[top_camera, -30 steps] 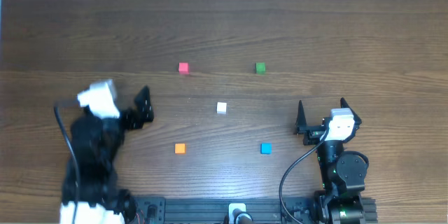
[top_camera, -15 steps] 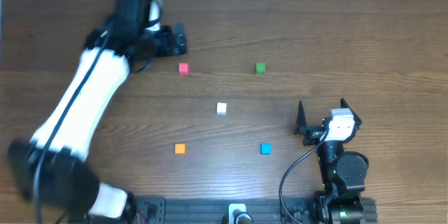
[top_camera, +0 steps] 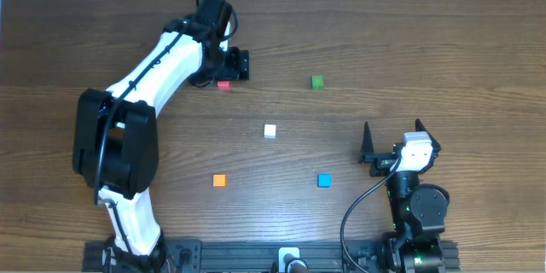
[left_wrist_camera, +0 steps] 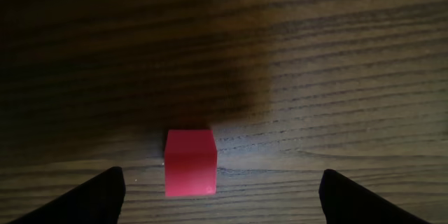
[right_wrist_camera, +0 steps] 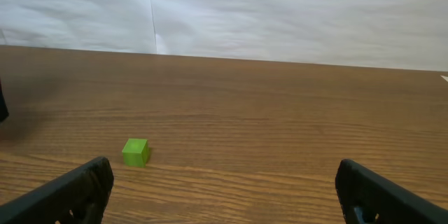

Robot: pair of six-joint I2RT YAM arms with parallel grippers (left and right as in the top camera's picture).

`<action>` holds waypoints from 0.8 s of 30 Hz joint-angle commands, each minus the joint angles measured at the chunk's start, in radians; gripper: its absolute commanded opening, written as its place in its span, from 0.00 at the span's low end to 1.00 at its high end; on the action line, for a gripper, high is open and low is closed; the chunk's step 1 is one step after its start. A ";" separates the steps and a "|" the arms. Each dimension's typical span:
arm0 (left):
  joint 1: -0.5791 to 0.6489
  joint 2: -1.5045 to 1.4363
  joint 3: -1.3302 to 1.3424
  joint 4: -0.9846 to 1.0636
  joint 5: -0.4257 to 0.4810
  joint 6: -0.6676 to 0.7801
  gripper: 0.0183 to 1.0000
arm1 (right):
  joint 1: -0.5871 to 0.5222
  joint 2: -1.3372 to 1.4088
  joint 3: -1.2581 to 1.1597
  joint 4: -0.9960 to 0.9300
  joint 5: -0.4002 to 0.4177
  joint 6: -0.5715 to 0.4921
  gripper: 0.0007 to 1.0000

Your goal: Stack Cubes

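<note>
At the upper middle of the top view, slightly left of centre, we see the left arm's fingers [top_camera: 241, 63] just beside the red cube [top_camera: 223, 84]. In the left wrist view those fingers [left_wrist_camera: 98, 196] are spread wide and hold nothing. The red cube [left_wrist_camera: 190, 162] sits on the wooden counter [left_wrist_camera: 336, 77] in the gap between them, nearer one finger than the other and touching neither.

At the lower right of the top view, the right arm's fingers [top_camera: 365, 141] are also wide apart with nothing between them. In the right wrist view these fingers [right_wrist_camera: 77, 192] frame the green cube [right_wrist_camera: 136, 152], which lies well ahead of them.

In the top view the green cube [top_camera: 317, 82] lies to the right of the red one. The white cube [top_camera: 270, 131] is near the centre. The orange cube [top_camera: 219, 181] and the blue cube [top_camera: 324, 181] lie lower down. All five are apart from one another on the counter [top_camera: 444, 34].
</note>
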 commanded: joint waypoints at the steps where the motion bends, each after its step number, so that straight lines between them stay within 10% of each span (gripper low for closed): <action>1: -0.004 0.037 0.024 -0.019 -0.039 -0.003 0.87 | -0.006 -0.007 -0.005 -0.002 -0.004 -0.004 0.99; 16: -0.005 0.082 0.024 -0.037 -0.046 -0.004 0.81 | -0.006 -0.007 -0.005 -0.002 -0.004 -0.004 0.99; 24: -0.010 0.091 0.024 -0.022 -0.061 -0.005 0.61 | -0.006 -0.007 -0.005 -0.002 -0.004 -0.004 0.99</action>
